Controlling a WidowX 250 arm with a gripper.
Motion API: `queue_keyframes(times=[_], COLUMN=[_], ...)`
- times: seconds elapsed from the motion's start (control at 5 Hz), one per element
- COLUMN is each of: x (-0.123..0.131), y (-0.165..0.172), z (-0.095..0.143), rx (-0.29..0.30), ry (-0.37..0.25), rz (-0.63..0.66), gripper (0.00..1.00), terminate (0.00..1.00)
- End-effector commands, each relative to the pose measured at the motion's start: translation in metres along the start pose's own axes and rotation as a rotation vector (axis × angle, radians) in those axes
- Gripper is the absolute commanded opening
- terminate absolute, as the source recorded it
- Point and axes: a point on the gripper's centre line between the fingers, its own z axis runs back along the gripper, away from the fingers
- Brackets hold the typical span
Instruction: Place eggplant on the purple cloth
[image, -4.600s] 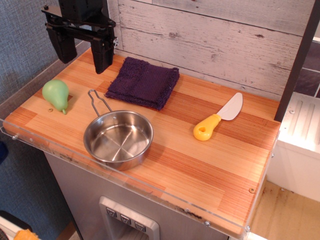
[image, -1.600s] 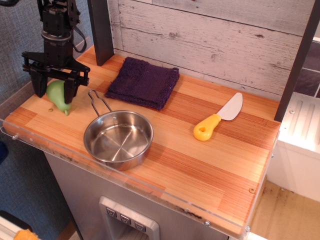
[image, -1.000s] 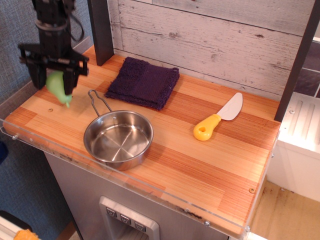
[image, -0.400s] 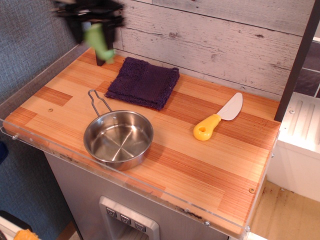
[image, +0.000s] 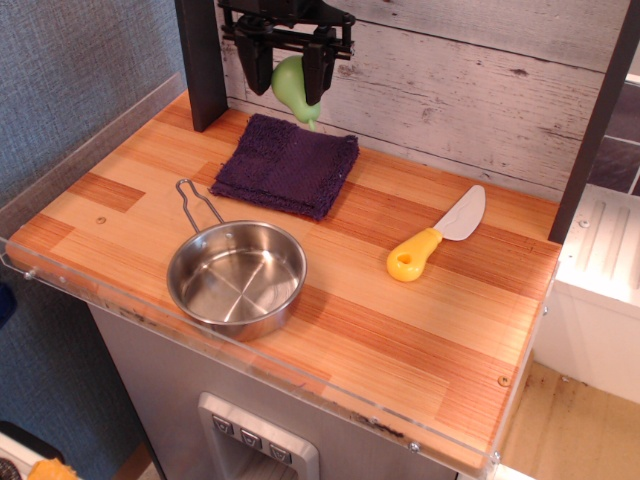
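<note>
Hanging above the back edge of the purple cloth (image: 287, 165), the tool (image: 290, 82) grips the eggplant (image: 290, 84) between its two dark fingers, the pointed tip aimed down and clear of the fabric. On the wooden surface (image: 430, 330), the cloth lies flat near the wall, a steel pan (image: 236, 277) sits in front of it, and a yellow-handled knife (image: 436, 235) rests well to the right.

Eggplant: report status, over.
Gripper shut on eggplant, held in the air, tip down. Above the cloth's far edge, not yet set down. Pan and knife off to the side, nothing blocking.
</note>
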Motion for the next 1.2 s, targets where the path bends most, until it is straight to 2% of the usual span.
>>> queue_keyframes(times=[0.0,0.2,0.4,0.6,0.8,1.0], x=[-0.010,-0.013,-0.011,-0.010,-0.011,-0.016], y=[0.013,0.019,0.028,0.033,0.033,0.029], z=[0.003,-0.011,-0.018,-0.018,-0.005,0.020], rx=[0.055,0.078,0.081,0.067,0.042,0.010], ry=[-0.006,0.013,0.003,-0.024,-0.050,-0.090], rz=[0.011,0.007,0.011,0.019,0.015,0.010], gripper=[0.00,0.00,0.00,1.00,1.00,1.00], terminate=[0.00,0.00,0.00,0.00,0.00,0.00])
